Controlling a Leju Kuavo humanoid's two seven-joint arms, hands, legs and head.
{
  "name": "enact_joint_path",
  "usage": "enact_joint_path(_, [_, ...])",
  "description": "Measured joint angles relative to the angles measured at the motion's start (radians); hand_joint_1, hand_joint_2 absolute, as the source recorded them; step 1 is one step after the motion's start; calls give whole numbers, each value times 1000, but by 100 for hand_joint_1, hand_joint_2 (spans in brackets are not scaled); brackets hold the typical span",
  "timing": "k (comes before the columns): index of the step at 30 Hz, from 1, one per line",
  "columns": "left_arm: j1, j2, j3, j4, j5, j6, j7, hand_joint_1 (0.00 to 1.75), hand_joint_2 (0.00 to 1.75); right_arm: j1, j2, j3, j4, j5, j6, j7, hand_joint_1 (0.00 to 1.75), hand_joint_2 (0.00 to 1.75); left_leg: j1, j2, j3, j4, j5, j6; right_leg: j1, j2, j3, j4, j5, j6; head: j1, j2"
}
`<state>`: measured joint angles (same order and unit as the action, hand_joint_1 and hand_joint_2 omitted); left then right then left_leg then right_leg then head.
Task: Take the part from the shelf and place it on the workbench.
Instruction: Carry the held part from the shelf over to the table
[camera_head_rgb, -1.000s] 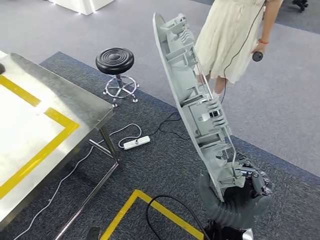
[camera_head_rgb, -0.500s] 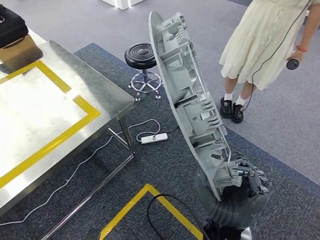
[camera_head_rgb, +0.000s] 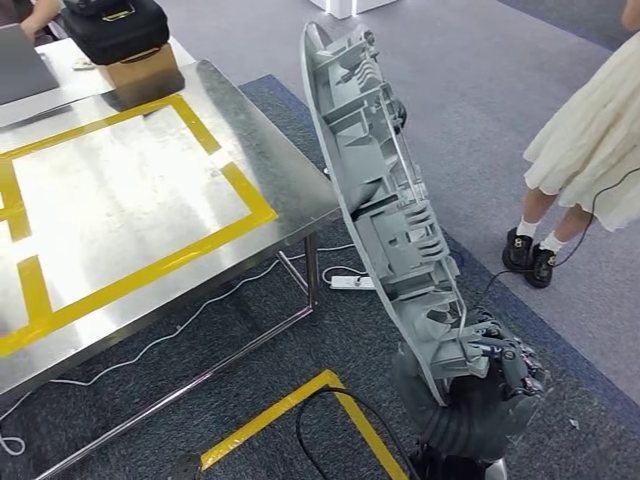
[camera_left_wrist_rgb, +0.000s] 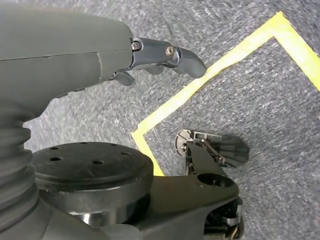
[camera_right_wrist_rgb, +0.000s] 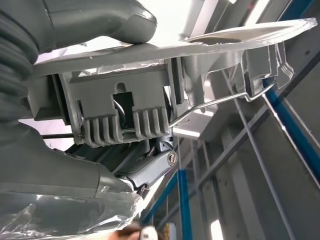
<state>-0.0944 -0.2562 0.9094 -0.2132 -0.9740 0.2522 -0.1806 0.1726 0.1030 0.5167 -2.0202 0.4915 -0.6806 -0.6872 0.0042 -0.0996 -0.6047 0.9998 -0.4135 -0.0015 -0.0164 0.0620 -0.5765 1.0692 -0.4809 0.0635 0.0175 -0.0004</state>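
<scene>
The robot's right hand (camera_head_rgb: 494, 375), dark-fingered above a grey ribbed wrist cover, sits low at the right of the head view, fingers curled round the lower end of the long grey moulded plastic part (camera_head_rgb: 381, 200), which it holds steeply tilted upward; in the right wrist view its thick grey thumb (camera_right_wrist_rgb: 113, 20) presses on the part's flat face; the left hand (camera_left_wrist_rgb: 113, 55) hangs over the floor, its dark fingers (camera_left_wrist_rgb: 177, 54) apart, holding nothing.

The robot's left hand (camera_left_wrist_rgb: 113, 55) hangs above grey carpet (camera_left_wrist_rgb: 264, 95), fingers (camera_left_wrist_rgb: 185, 57) held out and holding nothing. A corner of yellow floor tape (camera_left_wrist_rgb: 177, 100) lies below.
</scene>
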Motion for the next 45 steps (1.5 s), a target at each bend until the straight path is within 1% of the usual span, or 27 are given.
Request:
enact_joint_path(2, [0,1,0,0,0,0,-1,0,175,-1,0,0,0,-1,0,0,175,175,2,-21,-10,0,8,-14,-2,26,16,-39,3,-8,0,0])
enact_joint_path(4, [4,2,0,0,0,0,-1,0,175,-2,1,0,-1,-2,0,-1,175,175,8,-32,-18,-4,14,-26,1,6,15,-43,9,-23,0,0])
enact_joint_path(6, [5,2,0,0,0,0,-1,0,175,-4,5,0,-4,-5,0,-2,175,175,5,6,-38,31,-11,-36,1,-19,17,-48,14,-38,-7,0])
enact_joint_path(8, [2,3,0,0,0,0,-1,0,175,-5,8,0,-8,-13,0,-3,175,175,2,65,-91,142,-74,-43,3,-48,17,-51,16,-47,-15,0])
enact_joint_path(10, [0,3,0,0,1,0,-1,0,175,-4,8,0,-9,-23,0,-4,175,175,3,83,-140,252,-118,-45,6,-79,15,-51,15,-50,-17,0])
enact_joint_path(11, [1,4,1,0,1,0,-1,0,175,-4,8,0,-9,-27,0,-4,175,175,2,86,-143,267,-116,-44,8,-94,15,-51,14,-50,-17,0])
enact_joint_path(13, [3,4,1,0,1,0,-1,0,175,-4,8,0,-9,-31,0,-5,175,175,0,99,-94,193,-70,-37,10,-121,16,-51,13,-49,-17,0])
enact_joint_path(15, [0,4,2,0,1,0,-1,0,175,-4,8,0,-11,-33,0,-5,175,175,-8,152,-17,68,-27,-26,16,-144,18,-48,10,-45,-18,0])
enact_joint_path(17, [-5,4,2,0,1,0,-1,0,175,-4,8,0,-13,-34,0,-6,175,175,-16,183,15,6,-21,-16,23,-167,18,-46,6,-36,-17,0])
enact_joint_path(19, [-5,4,2,0,1,0,-1,0,175,-5,8,0,-13,-35,0,-6,175,175,-15,160,12,-3,-21,-7,26,-191,21,-47,3,-27,-16,0])
enact_joint_path(20, [-2,4,2,0,1,1,0,0,175,-6,8,0,-13,-35,0,-6,175,175,-13,146,13,-5,-19,-3,24,-186,21,-42,-4,-21,-15,0])
enact_joint_path(21, [0,4,2,0,1,1,1,0,175,-6,8,0,-13,-35,0,-6,175,175,-10,133,13,-7,-17,2,22,-167,14,-21,-21,-16,-13,0])
enact_joint_path(24, [1,3,3,0,1,1,2,0,175,-6,8,0,-13,-35,0,-6,175,175,-5,94,12,-9,-13,10,16,-86,-60,143,-105,-5,-4,0])
enact_joint_path(25, [1,2,3,0,1,1,2,0,175,-5,8,0,-12,-36,0,-6,175,175,-5,80,12,-9,-13,12,15,-75,-87,196,-122,-4,-2,0])
enact_joint_path(26, [1,2,3,0,1,1,2,0,175,-4,7,0,-10,-36,0,-6,175,175,-5,65,12,-8,-13,12,15,-69,-102,219,-120,-3,-1,0])
enact_joint_path(27, [2,2,4,0,1,1,2,0,175,-3,7,0,-9,-37,0,-5,175,175,-4,50,12,-8,-12,11,14,-66,-99,206,-100,-3,-1,0])
enact_joint_path(28, [3,1,4,0,1,1,2,0,175,-3,7,0,-8,-37,0,-4,175,175,-3,34,13,-7,-12,10,12,-60,-78,156,-64,-4,-1,0])
enact_joint_path(30, [3,0,5,0,1,1,2,0,175,-4,6,0,-7,-36,0,-3,175,175,-2,5,10,-3,-10,2,4,-21,-20,28,-9,-3,-1,0])
enact_joint_path(32, [2,-1,6,0,1,1,2,0,175,-4,6,1,-6,-35,0,-2,175,175,-1,-17,1,-1,-4,-9,-1,12,8,-34,4,-9,-1,0])
enact_joint_path(34, [5,-1,6,0,1,1,2,0,175,-3,6,2,-4,-34,0,-1,175,175,2,-34,-8,-3,3,-20,2,1,7,-37,7,-21,-2,0])
enact_joint_path(35, [7,-1,6,0,1,1,3,0,175,-3,6,2,-3,-34,0,-1,175,175,2,-26,-12,-1,1,-25,2,-8,7,-38,9,-27,-3,0])
enact_joint_path(37, [6,-2,7,0,1,2,3,0,175,-3,6,2,-3,-34,0,-2,175,175,-1,22,-38,50,-33,-35,1,-28,9,-42,12,-39,-9,0])
enact_joint_path(39, [3,-2,7,0,1,1,4,0,175,-2,7,1,-3,-32,0,-4,175,175,-3,74,-97,172,-95,-41,4,-47,8,-42,12,-47,-14,0])
enact_joint_path(41, [3,-2,8,0,0,1,4,0,175,1,8,-1,-3,-26,0,-5,175,175,-3,86,-141,265,-124,-41,6,-64,7,-42,11,-49,-15,0])
enact_joint_path(42, [3,-2,8,0,0,1,4,0,175,1,10,-3,-3,-21,0,-5,175,175,-3,86,-138,264,-112,-39,7,-70,7,-42,11,-49,-15,0])
enact_joint_path(43, [4,-2,9,0,-1,1,4,0,175,2,14,-6,-4,-14,0,-6,175,175,-3,86,-116,227,-86,-36,8,-74,8,-42,11,-49,-15,0])
enact_joint_path(45, [4,-1,12,0,-1,2,4,0,175,2,23,-15,-7,4,0,-6,175,175,-5,91,-45,103,-31,-28,11,-78,9,-41,10,-46,-15,0])
